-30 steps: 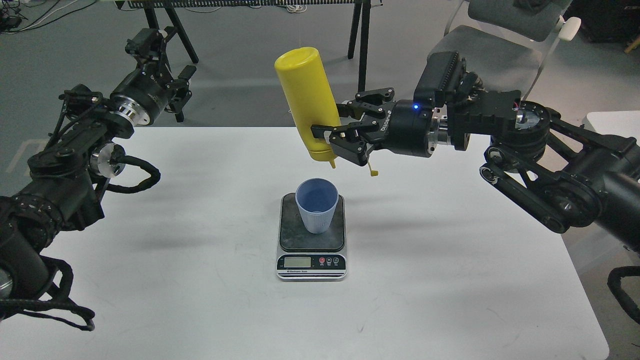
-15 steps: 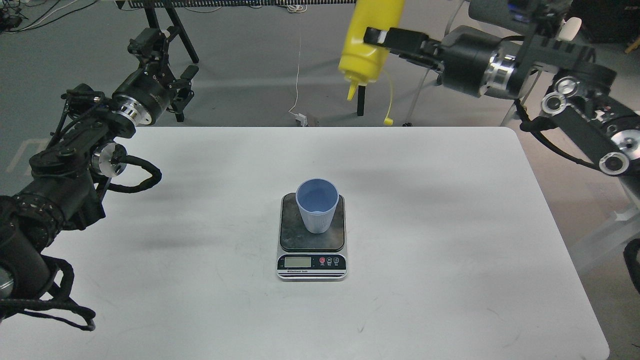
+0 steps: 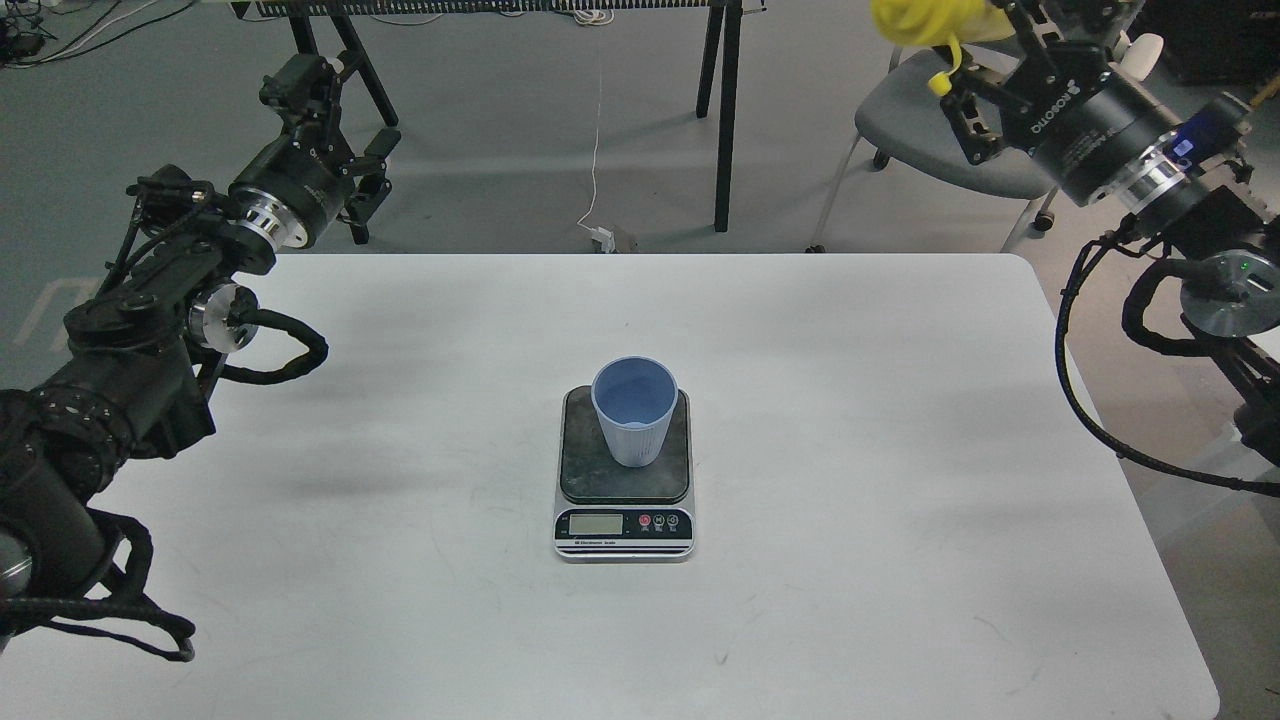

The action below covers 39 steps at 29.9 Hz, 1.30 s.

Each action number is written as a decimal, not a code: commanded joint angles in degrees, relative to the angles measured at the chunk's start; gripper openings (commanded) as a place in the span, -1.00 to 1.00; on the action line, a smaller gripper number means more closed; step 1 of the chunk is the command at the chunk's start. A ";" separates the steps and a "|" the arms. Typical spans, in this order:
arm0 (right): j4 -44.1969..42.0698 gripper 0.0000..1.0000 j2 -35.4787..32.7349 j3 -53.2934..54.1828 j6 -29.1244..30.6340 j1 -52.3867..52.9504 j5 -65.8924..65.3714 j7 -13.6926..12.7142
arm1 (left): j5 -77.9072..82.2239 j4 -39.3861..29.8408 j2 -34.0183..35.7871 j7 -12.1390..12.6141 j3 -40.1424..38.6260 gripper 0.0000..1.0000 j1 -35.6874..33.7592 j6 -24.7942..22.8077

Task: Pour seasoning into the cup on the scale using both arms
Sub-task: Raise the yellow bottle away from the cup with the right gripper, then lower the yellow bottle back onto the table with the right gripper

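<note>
The light-blue cup [image 3: 634, 410] stands upright on the dark plate of the scale [image 3: 624, 472] at the table's middle. The yellow seasoning bottle [image 3: 925, 18] is at the top right edge, mostly cut off by the frame, with its small tethered cap [image 3: 938, 83] hanging below it. My right gripper [image 3: 978, 45] is shut on the bottle, high up and far to the right of the cup, beyond the table's back edge. My left gripper [image 3: 335, 120] is open and empty at the upper left, beyond the table's back left corner.
The white table [image 3: 850, 500] holds only the scale and cup. A grey chair [image 3: 940, 150] stands behind the table under my right gripper. Black stand legs [image 3: 725, 110] and a cable on the floor lie further back.
My right arm has swung the bottle up and to the right, from just above the cup to the top right edge of the view. The left arm, cup and scale have barely moved.
</note>
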 commanded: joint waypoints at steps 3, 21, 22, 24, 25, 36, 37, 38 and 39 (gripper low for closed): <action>4.88 -0.03 0.54 5.29 0.02 -7.79 10.89 2.49 | 0.22 0.01 0.18 0.00 0.09 0.75 0.07 0.01; 12.70 -0.03 9.14 20.85 0.02 -37.86 15.21 5.31 | 0.40 -0.17 0.27 0.00 0.18 0.75 0.16 0.01; 12.70 -0.03 10.28 21.12 0.02 -38.21 15.12 5.31 | 0.48 0.01 0.18 0.00 0.18 0.75 0.16 0.01; 12.62 -0.02 11.87 21.38 0.02 -38.91 15.12 5.31 | 0.48 0.01 0.18 0.00 0.18 0.75 0.24 0.01; 12.62 -0.01 12.31 21.56 0.02 -39.00 15.12 5.31 | 0.48 0.01 0.09 0.00 0.18 0.75 0.24 0.01; 11.91 0.01 17.67 22.09 0.02 -41.99 14.33 5.31 | 0.48 0.01 0.01 0.00 0.18 0.75 0.51 0.01; 11.74 0.01 17.76 22.09 0.02 -42.25 14.33 5.31 | 0.48 0.01 0.01 0.00 0.18 0.75 0.51 0.01; 11.56 0.01 17.85 22.09 0.02 -42.60 14.33 5.31 | 0.48 0.01 0.09 0.00 0.18 0.75 0.51 0.01; 11.56 0.01 18.11 22.09 0.02 -43.30 14.33 5.31 | 0.48 0.01 0.09 0.00 0.18 0.75 0.59 0.01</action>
